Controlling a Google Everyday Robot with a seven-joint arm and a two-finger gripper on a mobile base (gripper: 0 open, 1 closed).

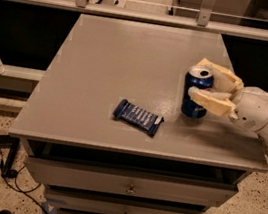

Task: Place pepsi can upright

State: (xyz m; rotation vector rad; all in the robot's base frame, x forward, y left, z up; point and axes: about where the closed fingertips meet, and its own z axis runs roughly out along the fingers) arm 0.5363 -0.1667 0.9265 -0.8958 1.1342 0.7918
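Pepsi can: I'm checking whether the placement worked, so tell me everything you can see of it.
The pepsi can is a small dark-blue cylinder, metal by its look, with a silver top. It stands upright on the grey table, near the right edge. It is well apart from the snack bar, which lies nearer the front and further left. The gripper reaches in from the right and sits around the can's upper half. Whether it presses on the can cannot be told.

Pepsi can [195,94] upright on grey tabletop [131,58], right side, near front. Gripper [197,78] in from right, level with can. Dark-blue snack bar wrapper [138,117] flat, left of can, apart. Drawers [132,184] below.
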